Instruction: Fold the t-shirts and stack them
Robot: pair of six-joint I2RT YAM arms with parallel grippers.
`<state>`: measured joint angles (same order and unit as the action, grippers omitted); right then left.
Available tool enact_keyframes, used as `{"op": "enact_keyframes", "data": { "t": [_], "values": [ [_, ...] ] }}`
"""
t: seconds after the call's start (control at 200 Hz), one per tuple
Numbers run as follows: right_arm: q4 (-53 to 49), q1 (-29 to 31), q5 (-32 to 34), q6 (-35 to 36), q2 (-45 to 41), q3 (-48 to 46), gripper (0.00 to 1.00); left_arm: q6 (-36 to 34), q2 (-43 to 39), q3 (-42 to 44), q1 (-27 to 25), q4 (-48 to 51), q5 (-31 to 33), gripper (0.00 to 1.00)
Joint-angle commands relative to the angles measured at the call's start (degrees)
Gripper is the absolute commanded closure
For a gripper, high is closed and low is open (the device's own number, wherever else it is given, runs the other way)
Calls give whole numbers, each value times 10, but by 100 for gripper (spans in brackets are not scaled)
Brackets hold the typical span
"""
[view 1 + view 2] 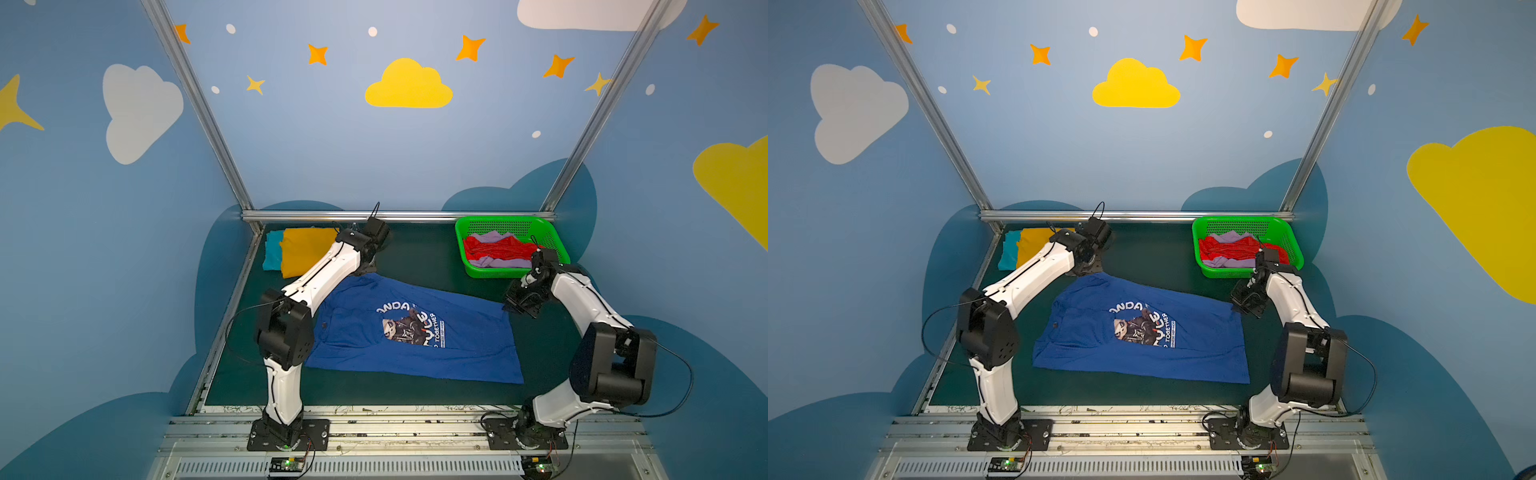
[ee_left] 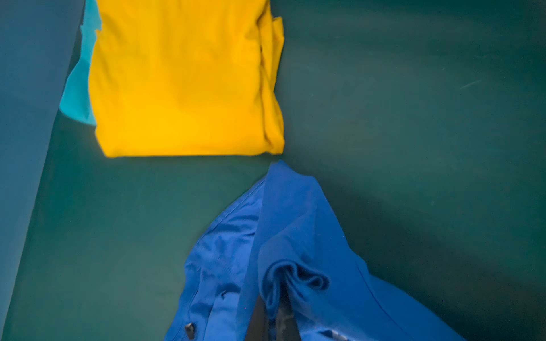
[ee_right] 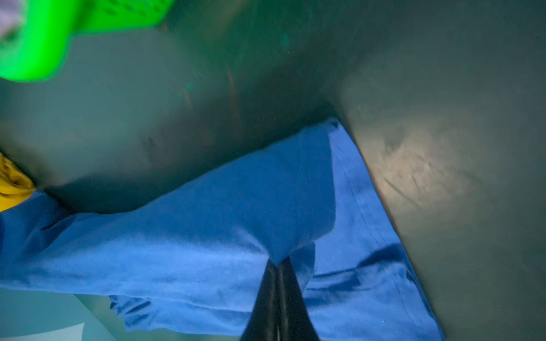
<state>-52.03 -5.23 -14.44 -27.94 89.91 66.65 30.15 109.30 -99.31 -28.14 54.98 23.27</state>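
Left wrist view: left hand (image 2: 273,308) clamps one far corner of the limp, light-looking royal blue cloth t-shirt (image 2: 295,212); right hand (image 3: 279,267) clamps the other.

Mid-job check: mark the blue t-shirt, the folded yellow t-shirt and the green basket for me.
blue t-shirt (image 1: 469,345): in a top view, plain cloth right of the print.
yellow t-shirt (image 2: 183,82): left wrist view, middle of its folded top face.
green basket (image 1: 490,272): in a top view, its near wall.
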Motion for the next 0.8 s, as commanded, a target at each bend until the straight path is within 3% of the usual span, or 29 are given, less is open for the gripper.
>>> {"op": "enact_keyframes", "data": {
  "t": [0.0,0.366,0.796],
  "values": [
    [-45,-8,0,24,-13,-11,100,27,-12,48,-20,0,5,96],
    [-80,-6,48,47,18,0,100,81,-11,162,-70,21,-28,96],
    [-144,14,134,56,40,13,100,86,-13,182,-80,58,-27,96]
  ]
}}
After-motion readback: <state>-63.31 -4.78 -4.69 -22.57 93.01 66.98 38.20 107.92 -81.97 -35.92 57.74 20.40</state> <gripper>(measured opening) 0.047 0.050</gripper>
